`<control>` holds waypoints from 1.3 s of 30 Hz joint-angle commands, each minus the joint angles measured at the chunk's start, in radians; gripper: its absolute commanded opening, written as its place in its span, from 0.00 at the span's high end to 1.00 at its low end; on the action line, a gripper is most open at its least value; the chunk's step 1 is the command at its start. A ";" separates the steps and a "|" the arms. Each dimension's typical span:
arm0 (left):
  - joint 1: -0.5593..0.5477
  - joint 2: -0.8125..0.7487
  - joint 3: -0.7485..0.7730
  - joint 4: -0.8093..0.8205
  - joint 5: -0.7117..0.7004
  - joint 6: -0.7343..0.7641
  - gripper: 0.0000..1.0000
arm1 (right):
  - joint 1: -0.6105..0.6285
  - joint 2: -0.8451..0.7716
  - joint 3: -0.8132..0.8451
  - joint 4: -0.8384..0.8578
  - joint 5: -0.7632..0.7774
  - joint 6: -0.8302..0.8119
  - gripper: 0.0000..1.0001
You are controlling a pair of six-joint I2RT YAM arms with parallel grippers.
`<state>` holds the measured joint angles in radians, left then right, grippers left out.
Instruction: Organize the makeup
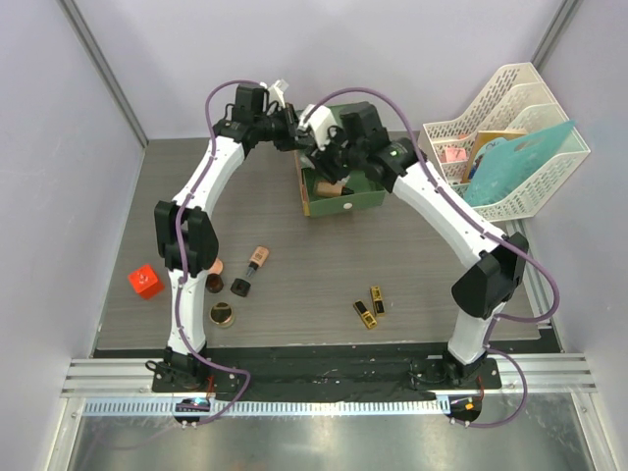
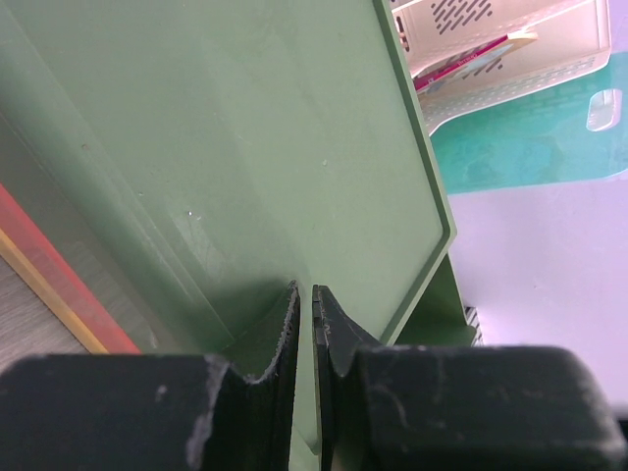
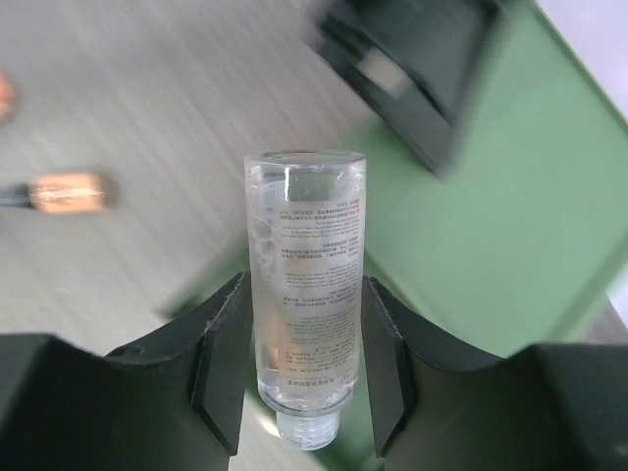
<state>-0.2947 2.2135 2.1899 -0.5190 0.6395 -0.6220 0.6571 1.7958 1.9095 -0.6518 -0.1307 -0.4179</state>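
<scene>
My right gripper [image 3: 304, 285] is shut on a clear tube [image 3: 304, 226] with printed text, neck end toward the camera, held above the open green drawer box [image 3: 481, 255]. In the top view this gripper [image 1: 330, 162] hangs over the box [image 1: 343, 204]. My left gripper [image 2: 304, 294] is shut on the edge of that box's raised green lid, at its far left side [image 1: 294, 137]. On the table lie a peach tube with a black cap [image 1: 254, 263], a small black-capped piece [image 1: 240, 287], a gold jar [image 1: 224, 315] and two gold-black lipsticks [image 1: 365, 313].
A red cube [image 1: 145, 282] sits at the left of the table. A white file rack [image 1: 510, 128] with a teal folder stands at the back right. Something peach [image 1: 329, 186] lies inside the green box.
</scene>
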 commanded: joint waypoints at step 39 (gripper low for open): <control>0.035 0.064 -0.005 -0.104 -0.055 0.022 0.86 | 0.073 -0.138 -0.061 0.121 0.033 0.024 0.17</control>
<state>-0.2829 2.2250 2.1952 -0.5060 0.6716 -0.6296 0.6147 1.7111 1.7657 -0.5716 -0.0208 -0.4419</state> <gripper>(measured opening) 0.132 0.827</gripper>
